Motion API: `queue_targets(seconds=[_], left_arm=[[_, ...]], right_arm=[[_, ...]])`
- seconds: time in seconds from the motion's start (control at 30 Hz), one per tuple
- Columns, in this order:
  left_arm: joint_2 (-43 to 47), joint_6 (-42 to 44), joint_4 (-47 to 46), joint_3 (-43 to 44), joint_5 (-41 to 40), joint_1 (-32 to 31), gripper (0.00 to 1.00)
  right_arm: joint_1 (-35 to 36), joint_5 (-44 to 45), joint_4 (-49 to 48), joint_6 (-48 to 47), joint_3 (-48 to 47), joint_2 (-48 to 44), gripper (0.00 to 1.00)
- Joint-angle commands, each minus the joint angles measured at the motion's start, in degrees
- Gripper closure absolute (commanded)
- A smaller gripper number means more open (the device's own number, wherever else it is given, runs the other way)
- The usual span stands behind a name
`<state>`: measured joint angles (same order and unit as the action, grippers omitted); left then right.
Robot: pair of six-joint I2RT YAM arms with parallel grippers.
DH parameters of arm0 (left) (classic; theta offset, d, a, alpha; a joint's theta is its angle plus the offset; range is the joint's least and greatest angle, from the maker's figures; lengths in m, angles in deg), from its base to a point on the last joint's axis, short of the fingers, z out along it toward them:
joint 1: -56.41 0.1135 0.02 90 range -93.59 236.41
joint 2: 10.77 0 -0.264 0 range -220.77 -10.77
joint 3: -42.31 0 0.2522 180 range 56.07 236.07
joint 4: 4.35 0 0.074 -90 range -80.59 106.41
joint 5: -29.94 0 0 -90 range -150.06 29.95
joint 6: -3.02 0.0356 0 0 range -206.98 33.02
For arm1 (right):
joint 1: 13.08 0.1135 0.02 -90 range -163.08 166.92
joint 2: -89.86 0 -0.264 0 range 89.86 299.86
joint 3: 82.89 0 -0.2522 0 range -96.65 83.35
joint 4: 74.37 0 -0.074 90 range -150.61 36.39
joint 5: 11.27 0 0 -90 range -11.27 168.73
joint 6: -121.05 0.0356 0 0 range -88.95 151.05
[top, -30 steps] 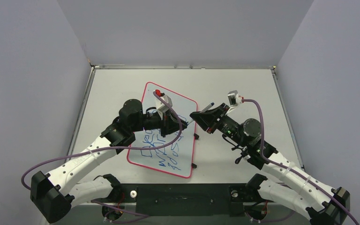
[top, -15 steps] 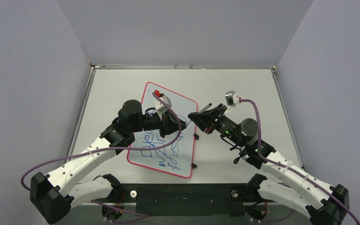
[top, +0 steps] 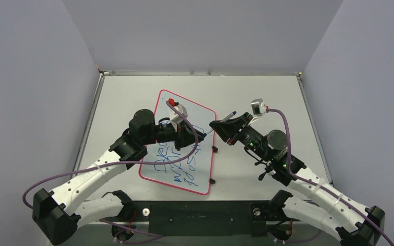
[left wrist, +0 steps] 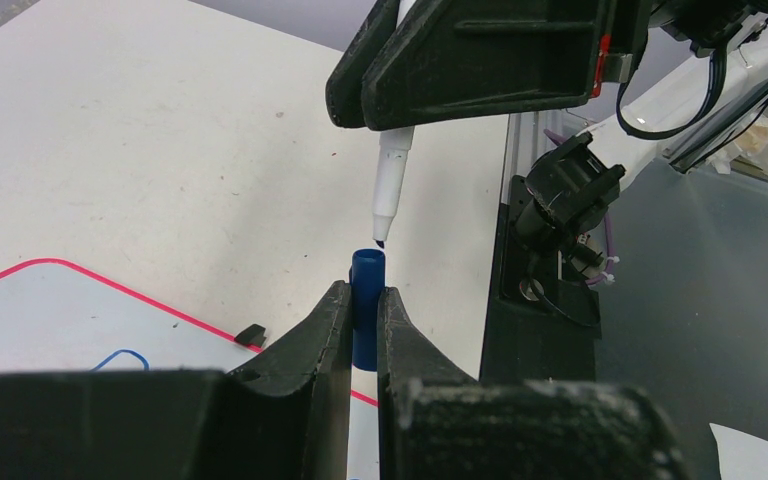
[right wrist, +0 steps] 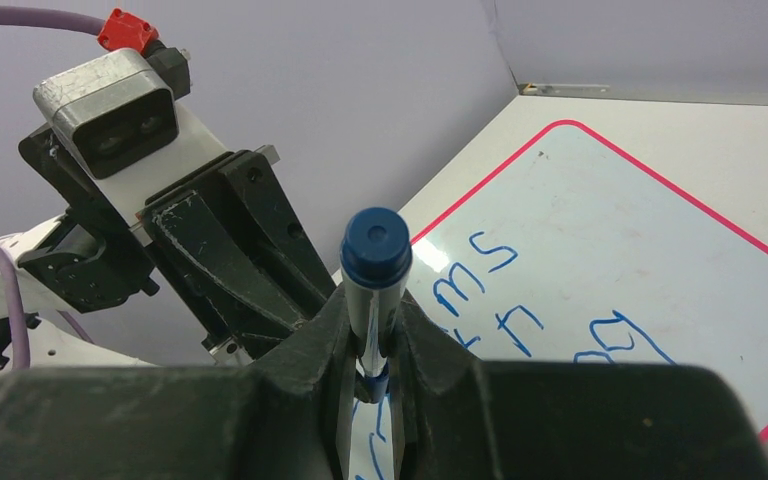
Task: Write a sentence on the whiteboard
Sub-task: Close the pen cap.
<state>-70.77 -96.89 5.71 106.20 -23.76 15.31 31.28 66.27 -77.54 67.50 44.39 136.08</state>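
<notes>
The sentence (top: 180,165) runs in three uneven blue lines on the near half of the whiteboard (top: 197,117). The board lies askew on the tabletop (top: 267,92), left of its middle, with one corner reaching toward the near edge. I cannot read the line whole. From the right wrist I catch only something like "ms" at one line's end.

Against half a second ago, my right arm has slid slightly toward the tabletop's right edge. My left arm has barely shifted, and the board and its writing lie as they did.

My left gripper (left wrist: 363,295) is clamped on a blue cap (left wrist: 367,268), above the board near its right edge. My right gripper (right wrist: 372,300) pinches the marker (left wrist: 392,180). The marker's tip hangs right at the cap's open end, and I cannot tell whether they touch.

From above, my left arm covers the start of the upper lines. In the right wrist view the marker's blue butt and part of its white body show above the fingers.
</notes>
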Motion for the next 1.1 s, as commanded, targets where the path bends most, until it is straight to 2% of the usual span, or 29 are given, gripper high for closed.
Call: queue_targets(seconds=[0.0, 0.83, 1.07], left_arm=[[1.47, -0.11, -3.18, 0.67, 0.67, 0.08, 1.00], [1.26, -0.47, -4.08, 0.40, -0.46, 0.64, 1.00], [1.15, -1.23, -3.85, 0.58, -3.06, 1.25, 1.00]], right_arm=[[0.41, 1.56, -1.53, -1.10, -2.60, -0.01, 1.00], [0.53, -0.63, -6.18, 2.67, -0.05, 3.11, 1.00], [0.86, -0.60, -6.67, 3.37, 1.87, 2.29, 1.00]])
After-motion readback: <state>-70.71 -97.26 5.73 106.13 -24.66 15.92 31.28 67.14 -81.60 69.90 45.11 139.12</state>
